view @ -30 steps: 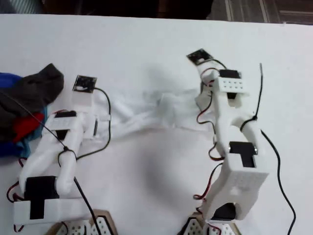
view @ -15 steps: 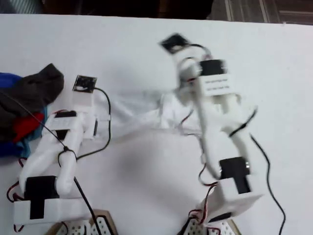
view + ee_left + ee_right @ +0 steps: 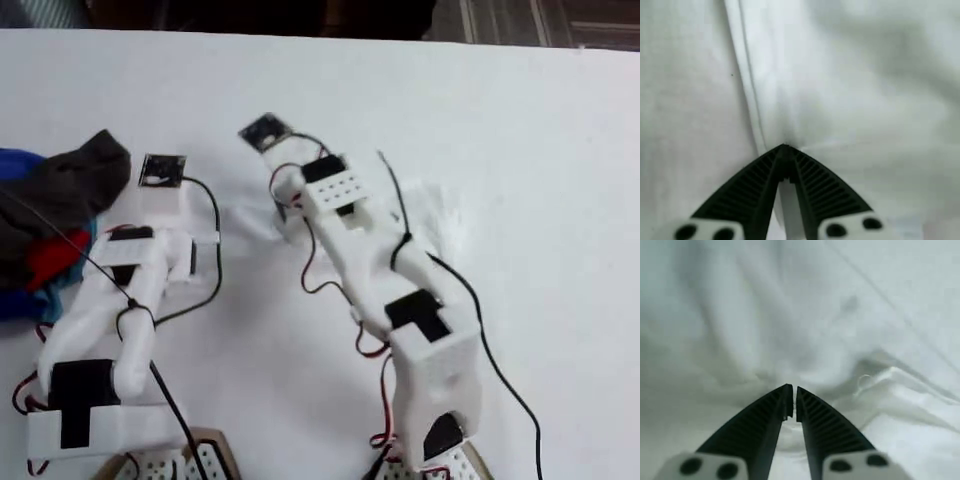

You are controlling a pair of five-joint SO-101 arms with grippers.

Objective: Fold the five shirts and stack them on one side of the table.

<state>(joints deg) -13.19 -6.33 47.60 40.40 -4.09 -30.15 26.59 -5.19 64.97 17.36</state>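
A: Report the arm positions, nearest first.

B: Both bases sit at the near edge of the worktop (image 3: 520, 120). The left arm (image 3: 110, 300) runs straight away from its base. The right arm (image 3: 400, 300) slants across toward the left arm, so the two wrists end up near each other.

A: State of the left gripper?

B: The left gripper (image 3: 785, 155) is pressed together, tips meeting. A narrow strip of the white shirt (image 3: 840, 75) is pinched between its jaws, just beside a stitched seam.

A: And the right gripper?

B: The right gripper (image 3: 791, 397) is closed to a thin slit and pinches a rumpled fold of the same white shirt.

A: Where does the shirt lie?

B: Flat on the worktop under and between both wrists. A crumpled part extends out past the right arm on its outer side. White cloth on a white surface; its full outline cannot be told.

A: Anything farther off?

B: A loose pile at the left edge of the worktop: a dark grey shirt (image 3: 75, 185) on top, a red shirt (image 3: 55, 255) and a blue shirt (image 3: 20, 165) beneath, touching one another and unfolded.
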